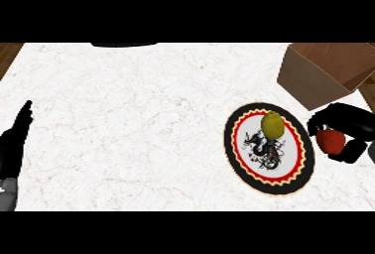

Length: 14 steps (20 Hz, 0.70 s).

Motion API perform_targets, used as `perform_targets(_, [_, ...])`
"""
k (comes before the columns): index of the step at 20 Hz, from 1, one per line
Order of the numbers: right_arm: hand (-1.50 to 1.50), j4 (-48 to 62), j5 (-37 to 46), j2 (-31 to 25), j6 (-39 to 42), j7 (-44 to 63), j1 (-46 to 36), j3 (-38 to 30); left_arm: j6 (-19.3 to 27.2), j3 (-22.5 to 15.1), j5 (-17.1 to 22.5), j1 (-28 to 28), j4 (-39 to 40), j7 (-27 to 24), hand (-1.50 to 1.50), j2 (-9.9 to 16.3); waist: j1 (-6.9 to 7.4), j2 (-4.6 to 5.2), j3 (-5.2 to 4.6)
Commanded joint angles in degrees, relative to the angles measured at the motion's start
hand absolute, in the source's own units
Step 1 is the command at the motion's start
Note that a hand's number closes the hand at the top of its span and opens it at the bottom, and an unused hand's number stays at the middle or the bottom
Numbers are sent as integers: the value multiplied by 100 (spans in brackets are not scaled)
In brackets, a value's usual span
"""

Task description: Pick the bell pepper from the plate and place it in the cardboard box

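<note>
The right hand [350, 130] curls around what looks like a red bell pepper [332, 141], between the plate [239, 149] holding a lemon [273, 124] and the cardboard box [322, 74]; the left hand [13, 144] rests straight-fingered.

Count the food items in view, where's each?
2. A yellow-green fruit sits on the plate. A red bell pepper is off the plate, in the right hand, near the cardboard box. None seems hidden.
</note>
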Motion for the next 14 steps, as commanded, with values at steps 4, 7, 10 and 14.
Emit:
perform_targets(4, [150,1619,-1190,-1270,-390,1045,135,-1906,-16,-36,14,57,-80,-21,0,-65,80,82,33])
perform_targets(7, [150,1945,-1437,-1789,-856,928,204,-2370,-118,-29,23,-71,-10,-22,0,-7,130,56,15])
perform_targets(10, [150,2329,-1547,-1881,-1047,713,-10,-2624,-151,-128,-35,-284,-135,134,0,-67,342,61,10])
perform_targets(14, [150,2192,-1991,-2099,-1433,-169,-50,-3140,-70,-97,-87,-43,197,-324,0,-214,312,51,3])
